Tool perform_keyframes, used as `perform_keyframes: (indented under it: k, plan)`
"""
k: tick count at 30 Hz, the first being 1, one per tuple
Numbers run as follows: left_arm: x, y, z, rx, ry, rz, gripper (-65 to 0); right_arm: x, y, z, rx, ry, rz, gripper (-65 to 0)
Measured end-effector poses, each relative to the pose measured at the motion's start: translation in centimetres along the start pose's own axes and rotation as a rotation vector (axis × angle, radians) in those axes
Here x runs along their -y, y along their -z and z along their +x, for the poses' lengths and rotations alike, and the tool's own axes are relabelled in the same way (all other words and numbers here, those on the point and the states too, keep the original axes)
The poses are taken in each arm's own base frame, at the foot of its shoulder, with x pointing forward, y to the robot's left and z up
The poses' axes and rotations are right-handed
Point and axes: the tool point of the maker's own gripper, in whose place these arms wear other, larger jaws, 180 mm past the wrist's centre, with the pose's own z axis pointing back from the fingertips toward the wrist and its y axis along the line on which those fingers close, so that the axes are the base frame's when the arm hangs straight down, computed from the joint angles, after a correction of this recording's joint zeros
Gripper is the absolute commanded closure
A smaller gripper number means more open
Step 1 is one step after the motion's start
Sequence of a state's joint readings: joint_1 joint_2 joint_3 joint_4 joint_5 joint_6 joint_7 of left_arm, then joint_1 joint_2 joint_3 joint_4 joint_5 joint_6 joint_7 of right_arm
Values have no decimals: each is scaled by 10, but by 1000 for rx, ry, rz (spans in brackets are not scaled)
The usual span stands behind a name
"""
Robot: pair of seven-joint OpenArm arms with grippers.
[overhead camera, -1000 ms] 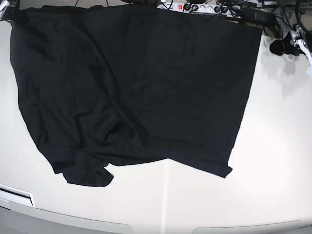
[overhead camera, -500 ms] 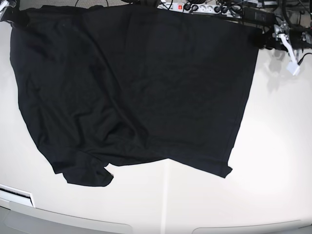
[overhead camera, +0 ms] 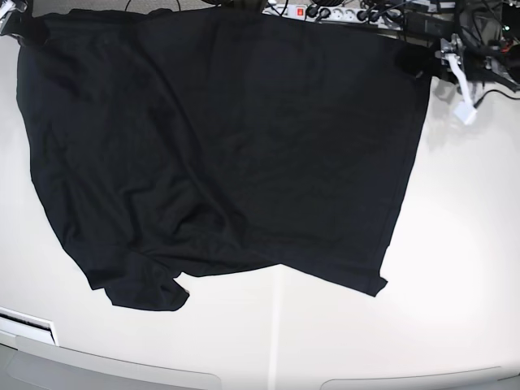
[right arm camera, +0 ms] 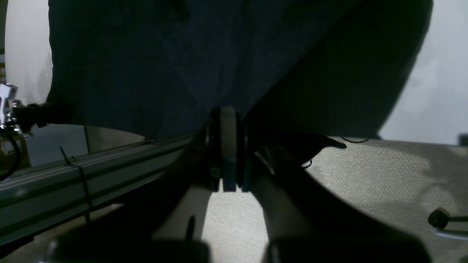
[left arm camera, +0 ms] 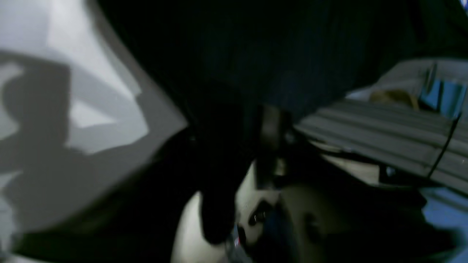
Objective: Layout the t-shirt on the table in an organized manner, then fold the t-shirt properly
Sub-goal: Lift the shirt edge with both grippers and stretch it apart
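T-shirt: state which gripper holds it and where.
The right gripper is shut on the t-shirt at its far edge. The left gripper is at the opposite far corner; its grip cannot be told.

No legible text or labels

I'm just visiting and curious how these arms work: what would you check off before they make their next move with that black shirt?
1. Right gripper shut on the t-shirt: ok, pads pinch the hem.
2. Left gripper at the opposite corner: ok, it meets the fabric there.
3. Left grip secure: cannot tell, wrist view blurred and dark.
4. Shirt lying flat on the table: not ok, the near end is bunched and wrinkled.
5. Cables clear of the shirt's far edge: cannot tell.
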State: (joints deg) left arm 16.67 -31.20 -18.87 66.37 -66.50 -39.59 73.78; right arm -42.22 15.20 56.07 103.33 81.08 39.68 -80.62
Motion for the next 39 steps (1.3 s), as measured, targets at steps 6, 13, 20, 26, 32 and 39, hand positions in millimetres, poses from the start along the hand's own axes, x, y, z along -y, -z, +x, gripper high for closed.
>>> perform_keyframes:
  k: [6, 13, 20, 26, 32, 39]
  plan:
    - [7, -2, -7, -52, 2, -27, 0, 0, 0, 0, 0, 0, 0, 0]
    - [48, -33, 40, 83, 125, -157, 0, -5, 0, 4, 24, 3, 28, 0]
    - [70, -44, 52, 66, 273, -139, 0, -5, 0, 5, 26, 2, 30, 0]
    - [89, -58, 33, -18, 389, -120, 0, 5, -1, -1, -19, -13, -25, 0]
    - [109, -64, 3, -76, 448, -124, 0, 30, -5, -22, -135, -27, -165, 0]
    - [107, -81, 9, -37, 469, -69, 0, 57, -13, -25, -161, -60, -319, 0]
